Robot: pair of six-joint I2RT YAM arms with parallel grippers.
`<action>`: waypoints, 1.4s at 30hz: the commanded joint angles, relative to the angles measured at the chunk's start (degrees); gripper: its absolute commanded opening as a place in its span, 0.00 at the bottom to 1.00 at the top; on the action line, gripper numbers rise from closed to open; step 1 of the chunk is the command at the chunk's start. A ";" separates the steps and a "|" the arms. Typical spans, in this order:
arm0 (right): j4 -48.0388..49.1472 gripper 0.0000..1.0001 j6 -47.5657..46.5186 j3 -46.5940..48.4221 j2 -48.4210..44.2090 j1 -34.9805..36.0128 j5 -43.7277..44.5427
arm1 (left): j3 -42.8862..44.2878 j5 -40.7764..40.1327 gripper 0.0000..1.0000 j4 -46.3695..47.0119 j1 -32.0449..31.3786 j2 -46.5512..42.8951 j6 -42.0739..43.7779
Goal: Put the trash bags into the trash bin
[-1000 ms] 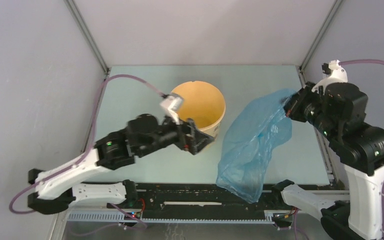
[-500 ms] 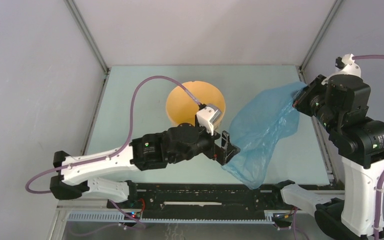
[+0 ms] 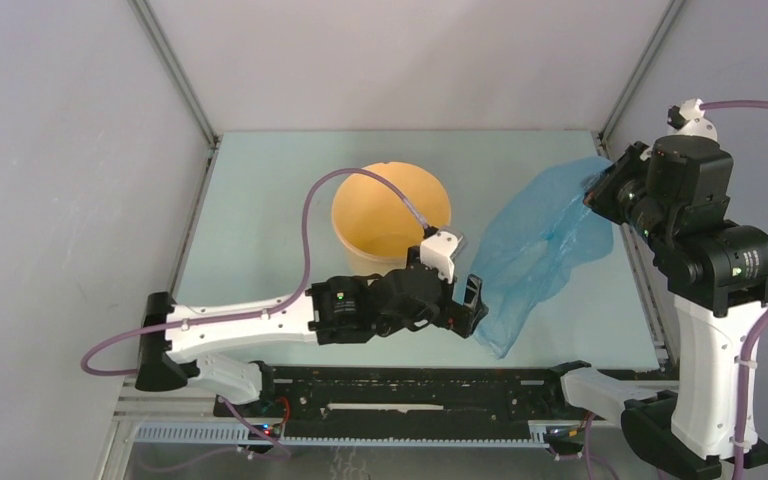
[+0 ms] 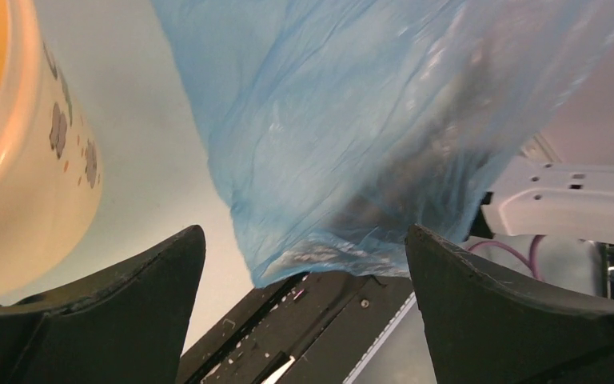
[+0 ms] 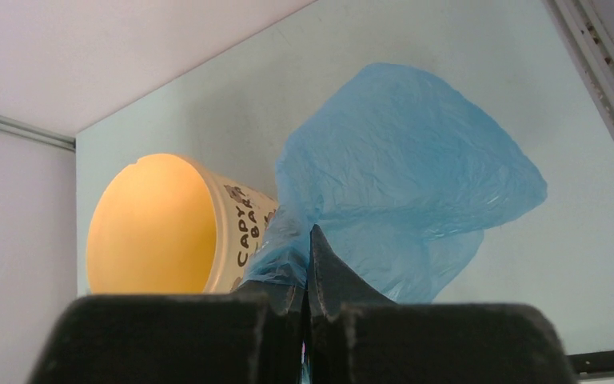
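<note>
Top view, right of the middle: trash bag (image 3: 535, 245), thin, blue and crinkly. Hangs by its top corner from the right gripper (image 3: 600, 190) at the upper right, pinched tight between the closed jaws. Slopes down and to the left from there, low tip near the bottom edge of the table (image 3: 260, 200).

Right wrist view: bag (image 5: 408, 176) bunched small at the gripper (image 5: 308, 240) in the lower middle, then puffed out wide toward the upper right.

Left gripper (image 3: 470, 305) wide open and holding nothing, just below the middle of the top view, right beside the bag's low end. Maybe brushing the plastic; hard to tell from above.

Left wrist view: two dark fingers (image 4: 128, 296) at the bottom corners, bag (image 4: 352, 144) filling the upper middle, its low end between them but not pinched.

Trash bin (image 3: 390, 210) round, yellow and upright in the middle of the top view, left of the bag. Bag outside the bin, just beside it.
</note>
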 commanded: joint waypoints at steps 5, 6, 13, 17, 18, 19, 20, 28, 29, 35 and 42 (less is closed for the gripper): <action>0.80 0.00 -0.54 4.20 -0.69 -0.82 0.98 | -6.11 2.11 0.99 1.07 3.13 2.45 -5.85; 0.80 0.00 -0.70 4.18 -0.82 -0.82 1.02 | -6.37 3.45 0.98 1.52 4.06 3.07 -6.60; 1.68 0.00 -0.73 3.48 -2.88 -1.02 -0.77 | -5.99 9.30 0.65 9.10 7.59 4.27 -5.01; 3.72 0.00 -2.33 2.37 -5.49 -1.02 -2.22 | -1.29 11.54 0.25 7.46 9.02 5.34 -1.21; 4.32 0.00 -3.04 2.38 -6.17 -1.06 -3.27 | 0.72 11.13 0.13 5.61 9.35 4.98 0.03; 5.18 0.00 -3.96 2.53 -6.76 -1.03 -4.78 | 2.86 10.13 0.04 3.49 9.59 4.21 1.79; 6.26 0.00 -4.79 2.69 -7.43 -1.02 -6.83 | 5.18 8.30 0.01 1.80 9.75 2.97 3.46; 21.27 0.00 -4.37 3.80 -10.11 -1.02 -26.04 | 24.14 -2.07 0.00 -4.56 10.13 -7.01 17.63; 23.04 0.00 -3.43 4.41 -9.59 -1.02 -28.41 | 26.50 -3.91 0.00 -5.70 10.16 -7.60 18.79; 36.53 0.00 9.00 3.77 -3.50 -0.89 -46.91 | 33.83 -14.95 0.00 -10.26 10.16 -13.43 21.57; 46.22 0.00 19.72 -0.20 2.44 5.42 -51.90 | 32.52 -23.05 0.00 -14.01 10.12 -21.50 21.48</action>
